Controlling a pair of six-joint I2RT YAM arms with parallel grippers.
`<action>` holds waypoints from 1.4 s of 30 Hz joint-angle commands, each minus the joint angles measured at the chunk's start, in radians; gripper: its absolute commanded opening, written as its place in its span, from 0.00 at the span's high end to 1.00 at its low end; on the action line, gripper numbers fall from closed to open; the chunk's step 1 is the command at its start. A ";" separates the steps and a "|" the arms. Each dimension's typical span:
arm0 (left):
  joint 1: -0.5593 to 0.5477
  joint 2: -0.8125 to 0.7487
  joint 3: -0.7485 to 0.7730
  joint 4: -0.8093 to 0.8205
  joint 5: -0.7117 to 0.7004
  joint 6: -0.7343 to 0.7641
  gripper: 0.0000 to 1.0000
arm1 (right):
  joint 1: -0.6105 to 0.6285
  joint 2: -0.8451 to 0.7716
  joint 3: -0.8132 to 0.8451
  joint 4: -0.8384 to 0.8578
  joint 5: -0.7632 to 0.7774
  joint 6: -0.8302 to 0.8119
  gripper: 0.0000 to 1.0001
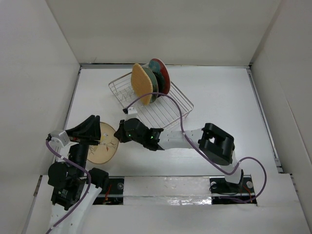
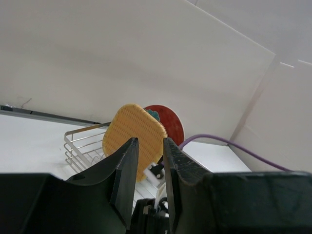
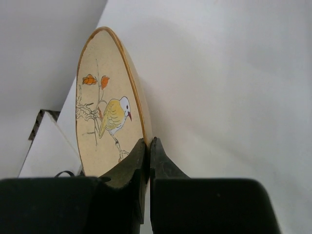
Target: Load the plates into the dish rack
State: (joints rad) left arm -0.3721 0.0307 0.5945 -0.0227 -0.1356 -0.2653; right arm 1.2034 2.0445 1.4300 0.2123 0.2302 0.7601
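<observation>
**Near edge, left corner.** The left gripper point(image 2: 149, 141) is held above the table point(image 1: 219, 97) just beside the left rim of the bird plate point(image 3: 105, 112). Its jaws are narrowly apart and nothing is seen between them. No contact with the plate is shown.

**Near edge, left of centre.** The bird plate, round and tan with a brown rim, is found at the near left of the tabletop, outside the rack point(image 1: 170, 109). The right gripper point(image 3: 147, 145) is clamped on its rim, one finger on each face. Only a short length of rim is pinched. Whether the opposite rim rests on the table cannot be told.

**Far edge, centre.** The rack is set at an angle near the far edge. An orange plate point(image 1: 141, 83) is stood upright at the front of the row, with a green plate point(image 1: 154, 81) and a red plate point(image 1: 162, 72) close behind it. Any further plates in the row cannot be made out. The nearer part of the rack is seen to be unoccupied.

**Step in hand (judged).** The bird plate is judged to be the one being carried to the rack.

- The grip is shallow, so the lift is best made slowly to prevent the plate swinging or slipping.
- The plate should be turned on edge, parallel with the orange plate.
- It should be lowered into a free gap between prongs on the near side of the row.
- Release should be made only once the rim is seated.
- The purple cable point(image 1: 173, 105) arching above the rack should be watched for snagging.
</observation>
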 commanded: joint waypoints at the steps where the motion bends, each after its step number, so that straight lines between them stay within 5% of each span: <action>1: -0.007 0.018 0.042 0.047 -0.010 0.005 0.76 | -0.022 -0.127 0.079 0.171 0.089 -0.036 1.00; 19: -0.007 0.075 0.019 0.032 0.077 0.003 0.76 | -0.387 -0.175 0.334 0.072 0.195 -0.381 1.00; 28: -0.007 0.120 0.021 0.032 0.079 0.012 0.76 | -0.366 -0.015 0.581 0.029 0.414 -0.755 1.00; 42: -0.007 0.137 0.021 0.032 0.085 0.014 0.76 | -0.281 0.036 0.528 0.070 0.575 -0.993 1.00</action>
State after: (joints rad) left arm -0.3733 0.1551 0.5983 -0.0284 -0.0639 -0.2623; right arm 0.9035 2.1273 1.9369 0.0631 0.7258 -0.1787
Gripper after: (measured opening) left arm 0.240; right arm 0.042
